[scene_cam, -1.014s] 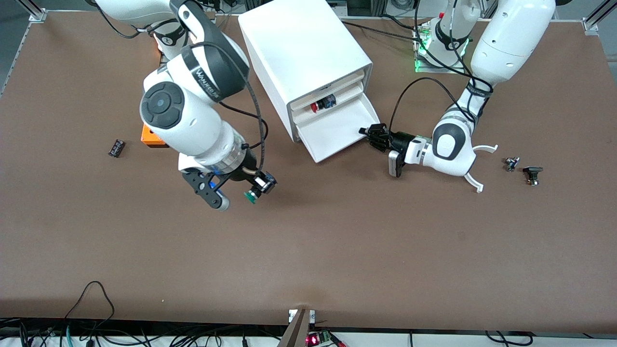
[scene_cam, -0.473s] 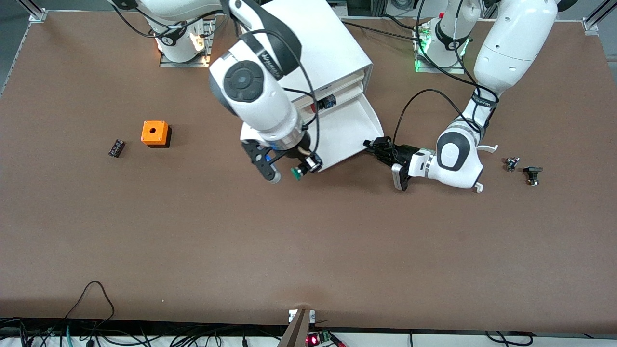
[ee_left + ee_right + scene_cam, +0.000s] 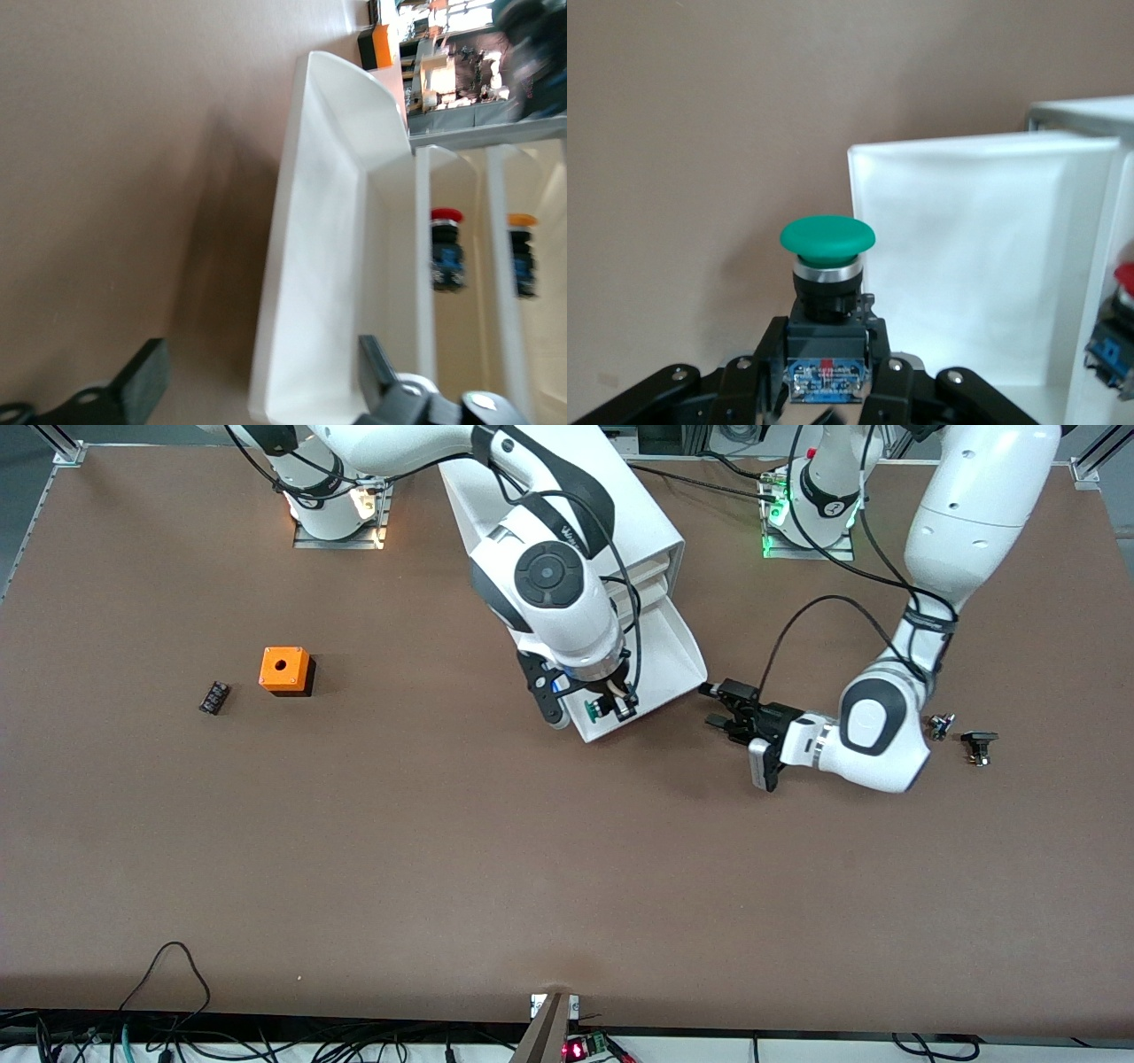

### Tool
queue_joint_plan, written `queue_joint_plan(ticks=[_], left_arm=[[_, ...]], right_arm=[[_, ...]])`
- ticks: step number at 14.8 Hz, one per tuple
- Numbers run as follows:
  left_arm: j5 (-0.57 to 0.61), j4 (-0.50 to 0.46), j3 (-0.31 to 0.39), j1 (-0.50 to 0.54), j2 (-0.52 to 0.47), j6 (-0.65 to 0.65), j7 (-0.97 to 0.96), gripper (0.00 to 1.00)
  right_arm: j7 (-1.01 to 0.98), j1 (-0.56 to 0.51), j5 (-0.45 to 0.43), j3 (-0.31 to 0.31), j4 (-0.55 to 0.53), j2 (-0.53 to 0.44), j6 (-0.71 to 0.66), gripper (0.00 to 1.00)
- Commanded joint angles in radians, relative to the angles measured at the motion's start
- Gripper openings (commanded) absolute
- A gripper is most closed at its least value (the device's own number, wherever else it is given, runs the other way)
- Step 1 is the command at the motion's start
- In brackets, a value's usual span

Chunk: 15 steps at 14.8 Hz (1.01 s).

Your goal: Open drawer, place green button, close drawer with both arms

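Right claw (image 3: 592, 710) brought button (image 3: 591, 710) over drawer (image 3: 673, 657) edge.

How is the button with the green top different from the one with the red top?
The green-capped push button is clamped in the right gripper over the open white plastic drawer; the red-capped push button lies in the drawer above it. Green cap against red cap. The green one is up in the air; the red one rests on its side. Both have a round cap, a black body and a blue part.
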Motion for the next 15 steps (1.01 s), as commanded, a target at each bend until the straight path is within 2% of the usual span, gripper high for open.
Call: queue_joint_plan(ticks=[1, 3, 8, 9, 12, 15], left_arm=[[0.125, 0.129, -0.003, 0.013, -0.041, -0.141, -0.213, 1.0], [0.209, 0.227, -0.003, 0.013, -0.06, -0.231, -0.377, 1.0], [0.366, 0.456, -0.024, -0.006, -0.083, -0.405, -0.776, 1.0], [0.386, 0.484, -0.026, -0.012, -0.094, -0.42, -0.846, 1.0], [0.479, 0.562, -0.027, -0.061, -0.114, -0.431, -1.041, 1.0], [0.616, 0.581, -0.024, -0.11, -0.133, -0.431, -1.123, 1.0]], right_arm=[[0.091, 0.035, 0.004, -0.006, -0.067, 0.004, 0.088, 0.0], [0.139, 0.049, 0.004, -0.006, -0.116, 0.014, 0.157, 0.0], [0.18, 0.069, 0.003, -0.006, -0.12, 0.068, 0.2, 0.0], [0.182, 0.07, 0.004, -0.006, -0.12, 0.069, 0.2, 0.1], [0.179, 0.069, 0.001, -0.006, -0.12, 0.077, 0.2, 0.98], [0.161, 0.049, -0.005, -0.015, -0.11, 0.062, 0.185, 1.0]])
